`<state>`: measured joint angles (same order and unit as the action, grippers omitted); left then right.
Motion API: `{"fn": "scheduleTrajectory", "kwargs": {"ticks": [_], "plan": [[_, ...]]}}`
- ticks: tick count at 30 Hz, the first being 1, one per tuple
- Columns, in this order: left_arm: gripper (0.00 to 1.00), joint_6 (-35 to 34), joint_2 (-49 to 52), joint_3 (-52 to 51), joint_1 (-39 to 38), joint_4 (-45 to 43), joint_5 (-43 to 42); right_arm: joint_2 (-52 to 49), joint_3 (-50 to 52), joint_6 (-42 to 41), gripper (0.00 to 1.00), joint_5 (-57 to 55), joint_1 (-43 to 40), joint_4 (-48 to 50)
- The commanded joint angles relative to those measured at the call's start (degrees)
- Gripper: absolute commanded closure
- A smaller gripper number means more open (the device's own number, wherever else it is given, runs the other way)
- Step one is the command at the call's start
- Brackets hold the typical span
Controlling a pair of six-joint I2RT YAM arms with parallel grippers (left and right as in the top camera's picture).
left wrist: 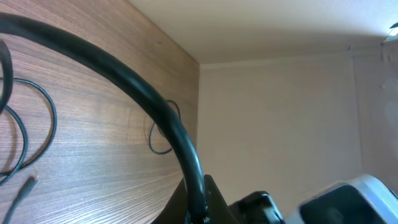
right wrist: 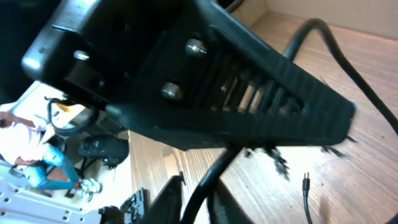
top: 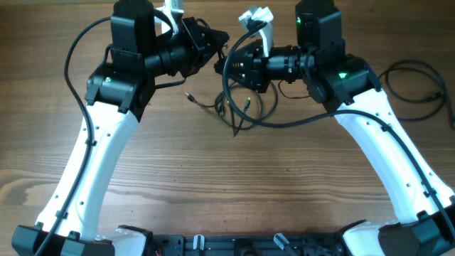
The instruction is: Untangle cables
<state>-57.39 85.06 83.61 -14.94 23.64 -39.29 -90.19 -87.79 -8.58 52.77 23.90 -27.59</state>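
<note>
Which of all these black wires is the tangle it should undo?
On the wooden table, look between the left arm and right arm. The cables form a small knot of loops there, much thinner than the thick cords along the arms.

Wooden table (top: 227, 178), perhaps a bystander (right wrist: 23, 140)

Wooden table (top: 234, 178), brown grain, filling the overhead view. Pale beige wall (left wrist: 280, 124) rising plain behind its far edge, catching soft even light. Person (right wrist: 25, 149) in white top and blue trousers showing beyond the table; dark bag-like shape (right wrist: 102, 149) lying beside them.
</note>
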Motion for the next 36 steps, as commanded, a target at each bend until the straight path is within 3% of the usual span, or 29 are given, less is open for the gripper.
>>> {"fn": "scheduleTrajectory", "kwargs": {"ticks": [1, 4, 7, 11, 19, 31, 36], "plan": [[0.95, -0.07, -0.74, 0.28, -0.61, -0.04, -0.7, -0.68, -0.81, -2.14, 0.96, -1.22, 0.15, 0.66], [0.78, 1.07, -0.72, 0.28, -0.61, -0.04, -0.44, -0.68, -0.81, -2.19, 0.96, -2.03, 0.13, 0.63], [0.52, 3.43, -0.72, 0.28, -0.59, 0.46, 0.9, -0.68, -0.81, -4.72, 0.96, -4.39, -0.15, 0.61], [0.38, 4.7, -0.72, 0.28, -0.59, 1.18, 2.99, -0.68, -0.81, -7.15, 0.96, -7.78, -1.07, 0.59], [0.32, 6.43, -0.74, 0.28, 2.19, 0.37, 5.75, -0.66, -0.81, -11.43, 0.96, -18.64, -6.84, -0.52], [0.3, 10.8, -0.72, 0.26, 4.31, 1.33, 5.79, -0.66, -1.22, -17.2, 0.96, -19.28, -24.83, 5.33], [0.3, 12.07, -0.72, 0.26, 4.31, 1.33, 5.97, -0.79, -1.2, -16.98, 0.96, -30.49, -30.4, 6.49]]}}
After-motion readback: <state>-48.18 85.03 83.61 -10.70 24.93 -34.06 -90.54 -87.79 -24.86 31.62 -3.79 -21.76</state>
